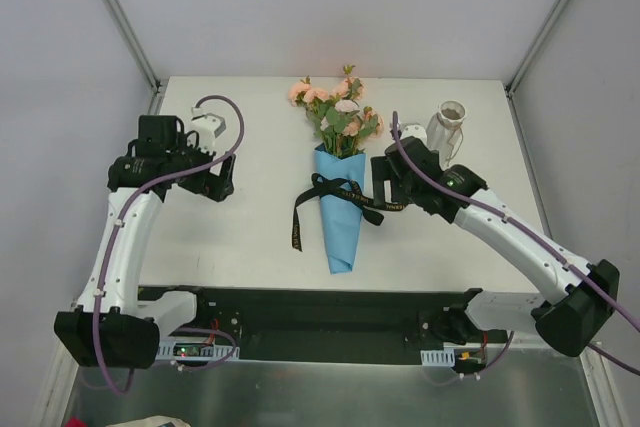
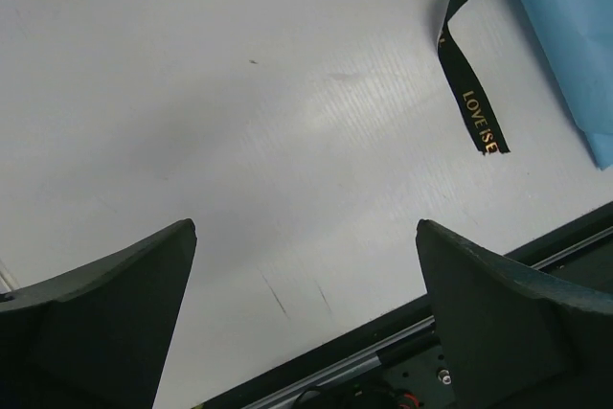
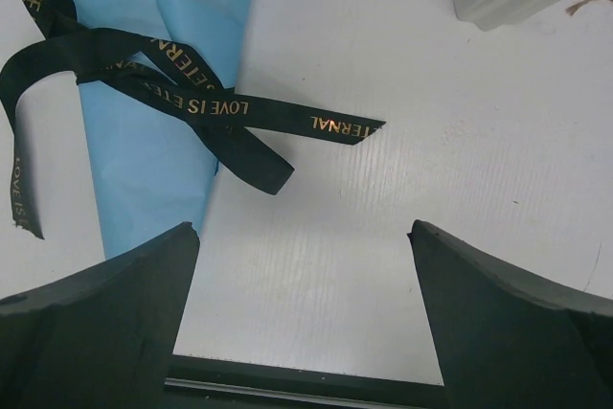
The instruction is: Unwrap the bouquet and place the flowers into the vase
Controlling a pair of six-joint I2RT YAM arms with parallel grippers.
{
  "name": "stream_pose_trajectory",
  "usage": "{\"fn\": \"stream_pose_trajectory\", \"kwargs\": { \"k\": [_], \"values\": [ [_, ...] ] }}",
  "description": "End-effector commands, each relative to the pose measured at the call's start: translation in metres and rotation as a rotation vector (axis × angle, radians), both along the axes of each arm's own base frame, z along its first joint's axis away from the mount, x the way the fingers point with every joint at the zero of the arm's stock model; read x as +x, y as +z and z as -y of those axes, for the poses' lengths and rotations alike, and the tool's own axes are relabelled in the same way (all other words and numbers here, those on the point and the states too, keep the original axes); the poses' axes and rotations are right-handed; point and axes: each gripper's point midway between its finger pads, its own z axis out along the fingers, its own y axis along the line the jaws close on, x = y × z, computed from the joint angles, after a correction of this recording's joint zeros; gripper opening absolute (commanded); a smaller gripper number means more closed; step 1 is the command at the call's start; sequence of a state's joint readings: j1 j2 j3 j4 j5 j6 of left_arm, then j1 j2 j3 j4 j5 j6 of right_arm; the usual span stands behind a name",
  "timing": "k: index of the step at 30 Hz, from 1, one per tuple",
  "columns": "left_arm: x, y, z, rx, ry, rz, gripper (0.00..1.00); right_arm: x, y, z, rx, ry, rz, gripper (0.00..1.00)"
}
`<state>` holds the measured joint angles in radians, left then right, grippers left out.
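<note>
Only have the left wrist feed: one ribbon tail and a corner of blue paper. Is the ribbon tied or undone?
Observer: Tied. The ribbon is knotted in a bow around the middle of the bouquet.
Operator: Where's the vase?
Observer: The vase sits far right, beside the flowers and not touching them.
Operator: Right claw?
Observer: The right claw is open, just right of the bow. One ribbon tail lies on the table ahead of its fingers, and it holds nothing.
</note>
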<state>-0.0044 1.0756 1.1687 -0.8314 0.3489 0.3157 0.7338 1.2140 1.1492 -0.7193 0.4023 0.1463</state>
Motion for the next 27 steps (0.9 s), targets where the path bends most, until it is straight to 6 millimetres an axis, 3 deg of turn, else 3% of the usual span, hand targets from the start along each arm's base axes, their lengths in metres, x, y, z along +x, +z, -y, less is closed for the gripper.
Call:
{"fn": "stream_pose_trajectory", "kwargs": {
  "k": [1,4,12,19,27],
  "values": [
    [0.002,0.004,0.028,0.003,-0.141,-0.016,0.99,0.007,0.004,-0.003,0.024,-0.033,0.004,0.96],
    [0.009,-0.003,0.041,0.037,-0.190,-0.045,0.99,0.009,-0.006,0.007,0.019,-0.076,-0.012,0.96],
    [0.024,-0.019,0.099,0.092,-0.380,-0.087,0.99,0.009,-0.029,0.039,0.057,-0.202,-0.073,0.97],
    [0.036,-0.057,0.148,0.136,-0.518,-0.148,0.99,0.003,-0.030,0.058,0.069,-0.268,-0.027,0.96],
    [0.058,-0.104,0.183,0.171,-0.605,-0.161,0.99,-0.008,-0.032,0.068,0.102,-0.282,0.031,0.95]
  ]
}}
